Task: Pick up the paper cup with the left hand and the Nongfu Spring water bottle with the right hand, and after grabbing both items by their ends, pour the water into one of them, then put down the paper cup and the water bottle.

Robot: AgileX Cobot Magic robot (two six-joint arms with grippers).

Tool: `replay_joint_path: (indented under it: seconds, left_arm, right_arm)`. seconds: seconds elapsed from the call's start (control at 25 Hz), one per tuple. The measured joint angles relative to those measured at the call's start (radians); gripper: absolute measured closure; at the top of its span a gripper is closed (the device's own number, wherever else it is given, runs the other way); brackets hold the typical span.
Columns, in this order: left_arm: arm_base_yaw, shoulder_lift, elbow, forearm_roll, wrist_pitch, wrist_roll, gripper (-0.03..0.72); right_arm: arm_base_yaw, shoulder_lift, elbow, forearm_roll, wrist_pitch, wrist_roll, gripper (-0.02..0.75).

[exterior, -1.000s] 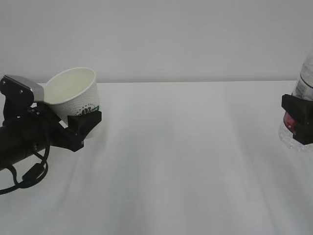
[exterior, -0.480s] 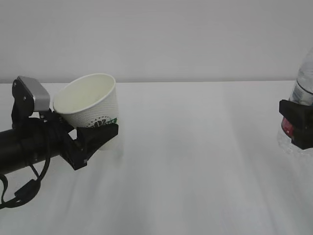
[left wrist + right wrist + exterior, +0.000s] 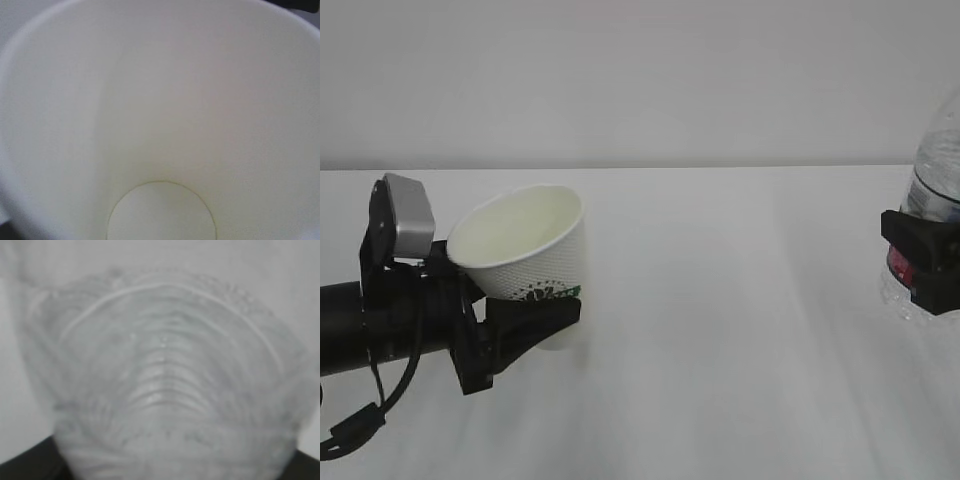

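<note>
The white paper cup (image 3: 525,245) with its green logo hangs above the table at the left, tilted, its mouth facing up and toward the camera. My left gripper (image 3: 542,308) is shut on its lower end, with one black finger (image 3: 535,320) showing below the logo. In the left wrist view the cup's cream inside (image 3: 160,115) fills the frame and looks dry. At the right edge my right gripper (image 3: 922,262) is shut on the clear Nongfu Spring water bottle (image 3: 937,160) at its red label. The ribbed bottle (image 3: 160,370) fills the right wrist view, blurred. The water cannot be made out.
The white table (image 3: 720,350) stretches between the two arms, with a plain pale wall behind it. The left arm's grey plate (image 3: 405,215) and black cable (image 3: 360,425) sit low at the left.
My left arm has carried the cup to the right and turned it more upright. The right gripper has shifted slightly left and down with the bottle.
</note>
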Motion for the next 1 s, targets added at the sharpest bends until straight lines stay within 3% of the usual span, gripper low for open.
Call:
replay_joint_path:
  seconds: [0.24, 0.52, 1.0]
  left_arm:
    - [-0.012, 0.000, 0.000, 0.057, 0.000, -0.022, 0.181]
    - [-0.101, 0.000, 0.000, 0.060, 0.009, -0.025, 0.181]
    - [-0.197, -0.002, 0.000, 0.060, 0.031, -0.025, 0.183]
  right_arm:
    - [0.000, 0.000, 0.000, -0.040, 0.000, 0.019, 0.279]
    - [0.000, 0.000, 0.000, -0.089, 0.000, 0.033, 0.279]
    - [0.000, 0.000, 0.000, -0.166, 0.000, 0.071, 0.279]
